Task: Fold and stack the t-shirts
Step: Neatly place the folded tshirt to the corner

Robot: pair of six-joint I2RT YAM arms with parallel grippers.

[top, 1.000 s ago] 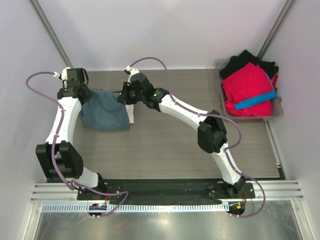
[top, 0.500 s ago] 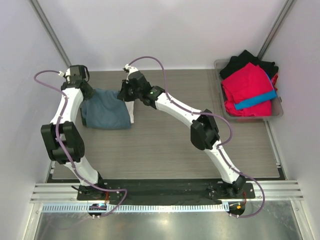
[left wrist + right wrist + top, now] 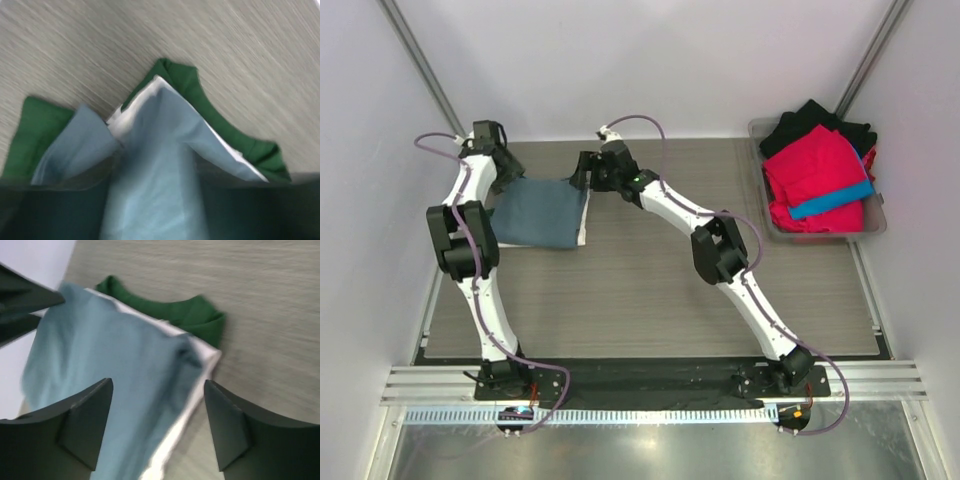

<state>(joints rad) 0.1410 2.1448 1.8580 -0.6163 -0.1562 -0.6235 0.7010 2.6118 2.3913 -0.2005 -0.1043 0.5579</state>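
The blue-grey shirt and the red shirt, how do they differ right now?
The blue-grey shirt lies folded into a rough rectangle on the stack, while the red shirt sits rumpled in the bin. The blue-grey shirt tops a cream-white shirt and a dark green shirt; the red shirt has a strip of bright blue cloth across it. Both are plain soft cloth.

Lay stacked at the far left of the table [image 3: 650, 290]: slate blue-grey t-shirt [image 3: 540, 210] on top as a rough rectangle, its far edge raised in loose folds; cream-white t-shirt [image 3: 204, 354] directly beneath, showing as a thin strip along the right edge; dark green t-shirt [image 3: 165, 307] at the bottom, showing past the far corners. Lay heaped unfolded in a clear bin [image 3: 875, 225] at the far right: red t-shirt [image 3: 810, 175] uppermost, bright blue t-shirt [image 3: 830, 200] as a band across its near side, black t-shirt [image 3: 815, 118] bunched at the far end.
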